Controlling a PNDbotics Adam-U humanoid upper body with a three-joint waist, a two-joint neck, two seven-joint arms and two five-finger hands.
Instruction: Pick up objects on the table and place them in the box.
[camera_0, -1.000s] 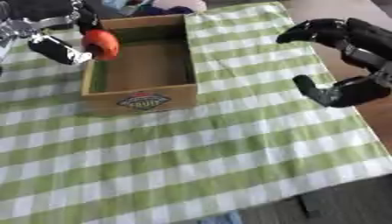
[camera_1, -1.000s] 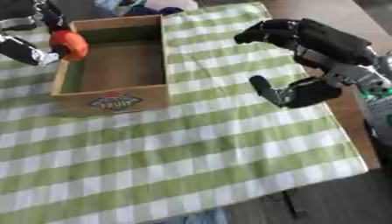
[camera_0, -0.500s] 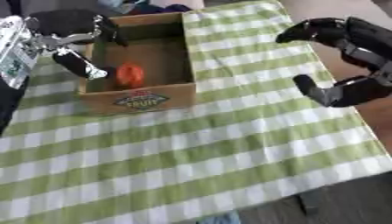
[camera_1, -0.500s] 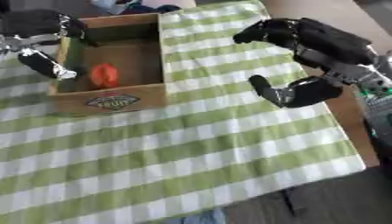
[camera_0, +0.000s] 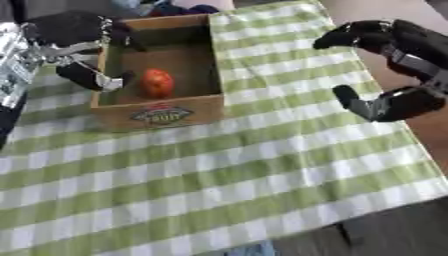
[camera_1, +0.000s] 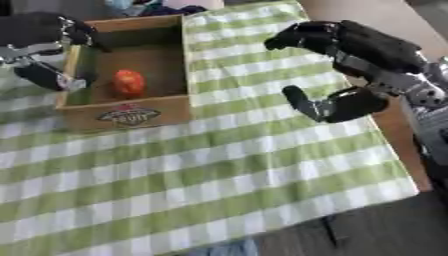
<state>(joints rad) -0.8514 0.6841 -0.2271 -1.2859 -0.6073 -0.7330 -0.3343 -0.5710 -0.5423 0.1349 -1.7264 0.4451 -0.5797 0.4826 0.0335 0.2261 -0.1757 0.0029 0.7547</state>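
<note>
A cardboard fruit box (camera_0: 162, 114) stands at the back left of the green-checked tablecloth (camera_0: 245, 175). A red-orange round fruit (camera_0: 157, 82) lies on the box floor near its front wall. My left hand (camera_0: 74, 45) hovers over the box's left wall, fingers spread and holding nothing. Over the cloth's right edge my right hand (camera_1: 350, 75) hangs open, thumb low and fingers arched above, with nothing between them.
The table's brown edge (camera_0: 433, 130) shows beyond the cloth on the right. Dark clutter (camera_0: 171, 7) lies behind the box at the far edge. The floor shows dark below the cloth's front edge.
The fruit left my left hand and dropped into the box, where it now lies still. The left hand has lowered a little over the left wall. The right hand has not moved.
</note>
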